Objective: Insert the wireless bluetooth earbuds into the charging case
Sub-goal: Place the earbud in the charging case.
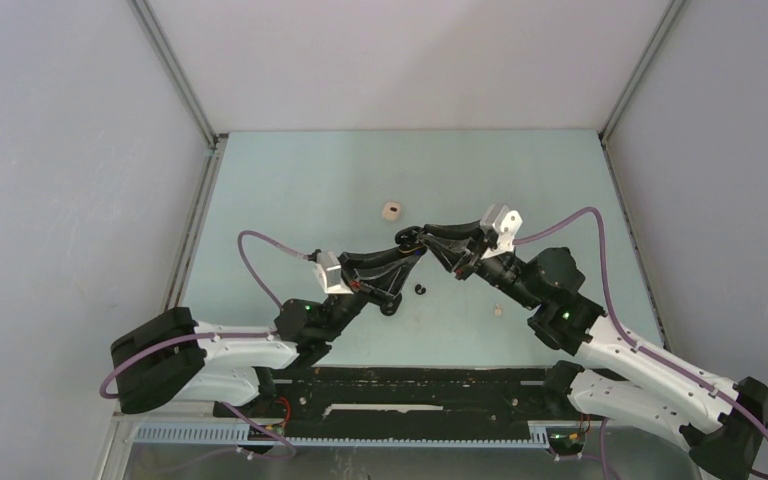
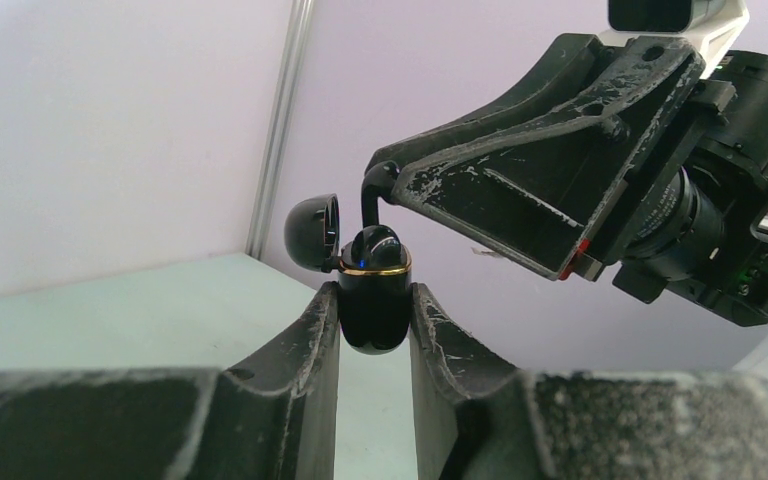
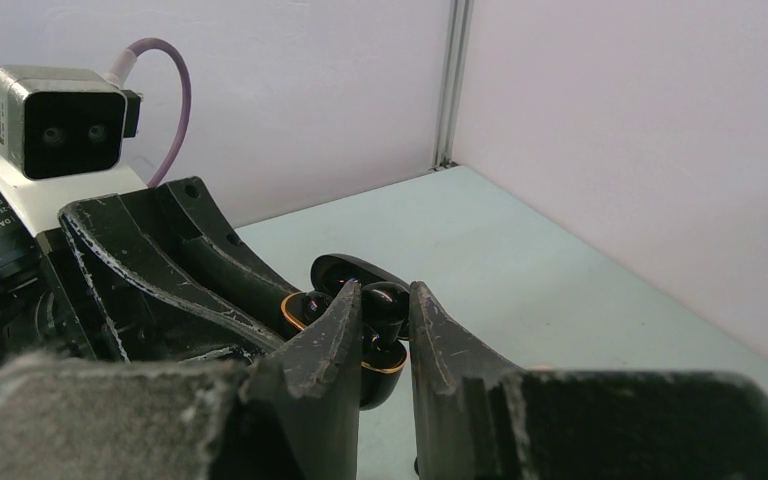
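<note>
Meeting above the middle of the worktop (image 1: 290, 180), the two arms are at the insertion step. The left gripper (image 2: 374, 296) is clamped on the open black case (image 2: 373, 315), its lid tipped back. The right gripper (image 3: 385, 292) pinches a black earbud (image 3: 386, 305) right at the case's mouth. Next, I judge, comes a gentle straight push, then release. Another earbud (image 1: 420, 290) lies loose towards the near edge.

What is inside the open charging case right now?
A glossy black earbud sits in the gold-rimmed mouth of the charging case, pinched by the right gripper. Its wells below are hidden by its wall and the jaws of the left gripper.
</note>
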Motion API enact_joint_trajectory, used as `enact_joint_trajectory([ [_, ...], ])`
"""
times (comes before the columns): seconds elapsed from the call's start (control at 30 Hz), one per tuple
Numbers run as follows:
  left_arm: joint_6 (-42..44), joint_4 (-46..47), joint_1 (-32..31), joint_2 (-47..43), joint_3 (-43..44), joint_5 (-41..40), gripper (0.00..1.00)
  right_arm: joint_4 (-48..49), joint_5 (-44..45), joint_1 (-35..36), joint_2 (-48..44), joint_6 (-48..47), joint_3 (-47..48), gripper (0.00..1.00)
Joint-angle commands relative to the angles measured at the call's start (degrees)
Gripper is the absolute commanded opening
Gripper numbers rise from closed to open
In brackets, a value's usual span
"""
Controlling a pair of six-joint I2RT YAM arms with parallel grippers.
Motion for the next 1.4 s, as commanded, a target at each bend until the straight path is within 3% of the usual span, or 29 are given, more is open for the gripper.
enact_joint_trajectory([
  [0.0,2.4,2.8,-0.3,-1.6,1.0,-2.2,0.00,1.5,-0.4,0.2,-1.2,0.5,-0.2,0.00],
  [0.9,2.6,2.8,-0.4,-1.5,1.5,0.2,0.00,2.3,1.3,0.3,0.5,-1.8,-2.5,0.02],
  [1.07,3.2,2.8,-0.4,-1.7,1.1,-0.1,0.00,-0.8,-0.3,0.2,0.4,-1.0,-1.3,0.29],
  [1.23,3.7,2.8,-0.4,-1.9,0.3,-0.6,0.00,-13.1,-4.0,-0.9,1.1,4.8,7.3,0.60],
  [1.3,4.1,2.8,-0.4,-2.0,0.2,-0.7,0.00,-19.1,-4.8,-1.4,2.0,7.9,12.5,0.79],
  [1.33,4.4,2.8,-0.4,-2.1,-0.1,-0.7,0.00,-22.0,-5.6,-2.1,2.6,9.8,15.6,0.94],
  [1.37,4.6,2.8,-0.4,-2.2,-0.2,-0.8,0.00,-27.2,-7.0,-3.0,3.0,11.9,19.1,0.99],
])
